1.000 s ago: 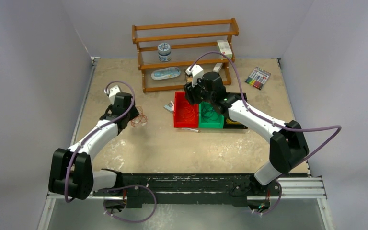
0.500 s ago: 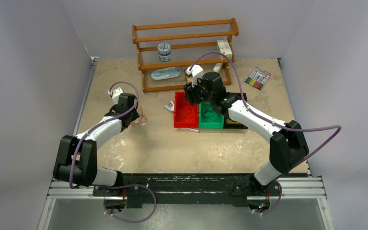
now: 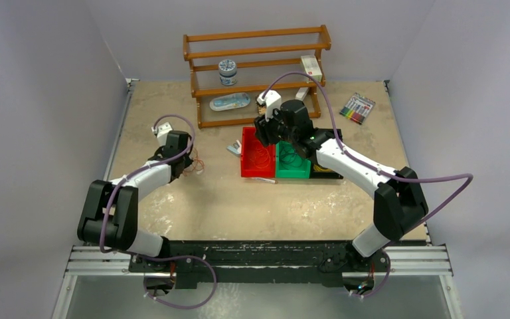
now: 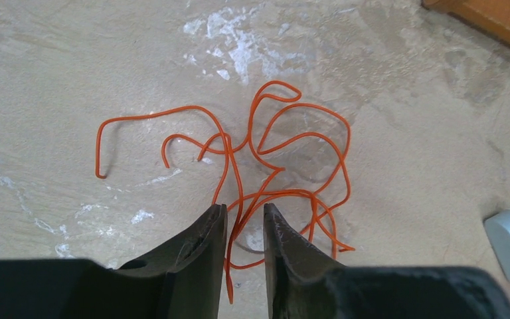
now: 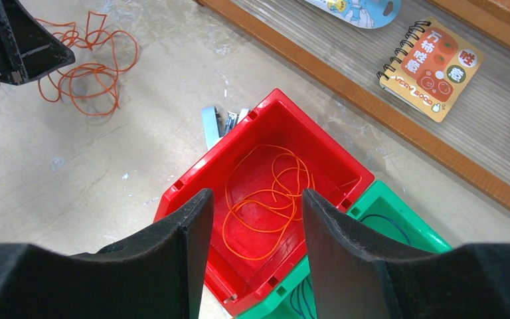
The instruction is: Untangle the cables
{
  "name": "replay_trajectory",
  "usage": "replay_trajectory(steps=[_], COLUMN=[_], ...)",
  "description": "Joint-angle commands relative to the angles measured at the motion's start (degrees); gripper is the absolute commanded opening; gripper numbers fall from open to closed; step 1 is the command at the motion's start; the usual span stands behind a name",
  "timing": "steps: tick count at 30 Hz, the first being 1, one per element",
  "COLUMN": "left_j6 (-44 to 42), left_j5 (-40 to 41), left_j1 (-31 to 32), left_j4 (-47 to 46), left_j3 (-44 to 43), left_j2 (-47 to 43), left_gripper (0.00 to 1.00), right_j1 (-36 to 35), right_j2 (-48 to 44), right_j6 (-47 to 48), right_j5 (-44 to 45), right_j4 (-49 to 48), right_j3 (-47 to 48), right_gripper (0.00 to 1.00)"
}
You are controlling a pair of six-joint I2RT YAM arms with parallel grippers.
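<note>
A tangle of thin orange cable (image 4: 275, 171) lies on the table, also seen in the top view (image 3: 193, 164) and the right wrist view (image 5: 86, 70). My left gripper (image 4: 246, 211) is low over its near edge, jaws narrowly open, with a few strands running between the fingertips (image 4: 216, 222); in the top view it sits at the tangle's left (image 3: 182, 161). My right gripper (image 5: 255, 196) is open and empty above the red bin (image 5: 219, 149), which holds a loose orange cable (image 5: 272, 199). A dark cable (image 5: 385, 222) lies in the green bin (image 5: 398, 206).
The red bin (image 3: 247, 166) and green bin (image 3: 292, 174) stand mid-table, with a small white-grey object (image 3: 234, 150) at the red bin's left. A wooden rack (image 3: 259, 53) at the back holds a jar (image 3: 227, 72) and a notebook (image 5: 431, 66). A marker pack (image 3: 357, 107) lies far right.
My left arm has moved down, bringing its gripper onto the near edge of the orange tangle. The right arm has not moved.
</note>
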State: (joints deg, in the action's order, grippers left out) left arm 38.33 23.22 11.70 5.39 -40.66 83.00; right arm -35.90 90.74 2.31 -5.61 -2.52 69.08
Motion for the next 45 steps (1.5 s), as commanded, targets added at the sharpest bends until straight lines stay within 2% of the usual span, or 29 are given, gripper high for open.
replay_trajectory(steps=[1,4,6,13,19,25,30,34,39,45], left_j6=[-0.49,-0.58,-0.62,-1.31,-4.1,-6.51,-8.84,-10.01,-10.43,-9.86], left_j5=[2.16,2.08,1.93,1.94,6.5,-1.53,-12.43,-19.73,-21.41,-22.02], left_j1=[-0.28,-0.32,-0.28,-0.23,2.58,2.89,3.02,3.83,5.24,5.67], left_j4=[-2.46,-2.78,-2.91,-0.53,5.4,8.29,8.66,8.92,10.3,10.3], left_j3=[0.87,0.86,0.86,0.06,-4.58,-9.8,-14.0,-17.88,-20.99,-21.59], left_j2=[0.85,1.43,1.25,-5.26,-14.84,-20.57,-22.27,-22.27,-22.12,-22.14], left_gripper=[0.27,0.27,0.23,0.0,0.0,0.0,0.0,0.0,0.0,0.0], right_j1=[-0.11,-0.13,-0.08,-0.09,-0.13,-0.11,-0.1,-0.13,-0.33,-2.52], right_j2=[-0.91,-1.0,-1.07,-2.4,-5.15,-6.96,-6.32,-4.21,-0.76,2.21], right_j6=[-0.69,-0.76,-0.8,-1.36,-6.35,-13.45,-18.41,-20.41,-23.04,-23.24], right_j5=[-0.81,-0.81,-0.81,-0.48,-1.49,-7.43,-13.9,-17.4,-23.2,-24.1], right_j4=[-2.04,-2.22,-2.22,-3.89,-11.2,-22.37,-31.1,-35.61,-39.15,-37.93], right_j3=[0.1,0.0,0.0,-1.05,-5.72,-10.52,-12.17,-10.57,-7.57,-3.88], right_gripper=[0.54,0.54,0.54,0.54,0.56,0.58,0.67,0.7,0.71,0.72])
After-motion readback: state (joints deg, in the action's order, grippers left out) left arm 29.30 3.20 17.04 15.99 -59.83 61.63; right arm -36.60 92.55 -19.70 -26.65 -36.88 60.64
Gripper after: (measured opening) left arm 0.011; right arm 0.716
